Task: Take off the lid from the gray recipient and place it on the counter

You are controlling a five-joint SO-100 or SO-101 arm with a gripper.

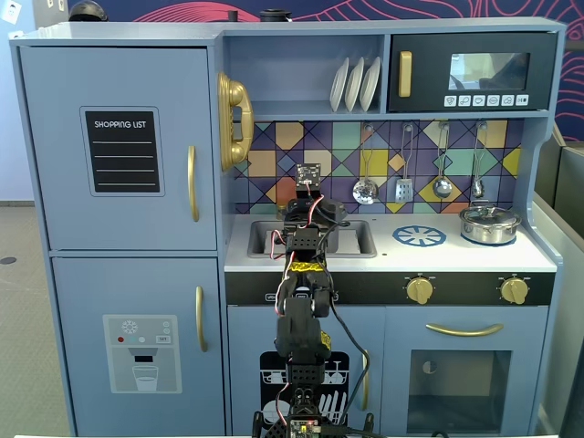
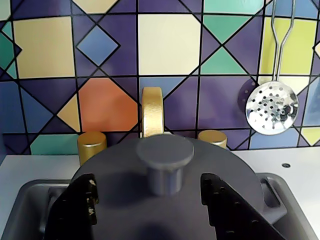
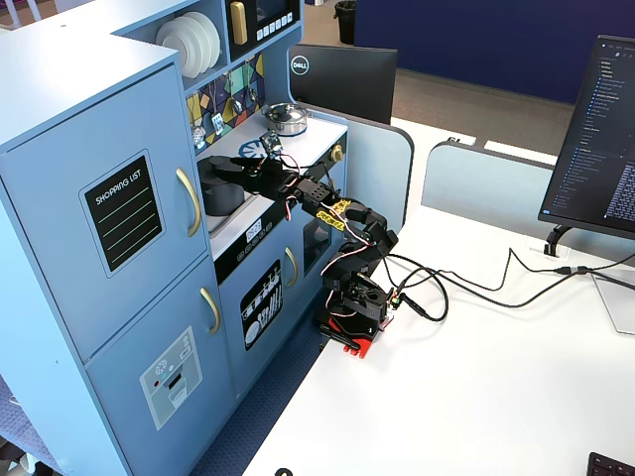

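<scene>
Over the sink, the lid (image 2: 165, 200) sits on the pot (image 3: 222, 193); open fingers (image 2: 82, 207) flank its knob (image 2: 165, 162), the likely hold. Rigid, light, probably smooth. Worktop (image 1: 392, 254) waits.

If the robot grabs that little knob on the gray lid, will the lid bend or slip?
Probably no bending: the lid looks like a stiff, solid disc. Its knob flares at the top, so the open gripper straddling it should hold. The matte finish seems less slippery than shiny metal.

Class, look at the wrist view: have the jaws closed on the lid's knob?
No. The knob stands free between the open jaws, gaps showing on both sides.
</scene>
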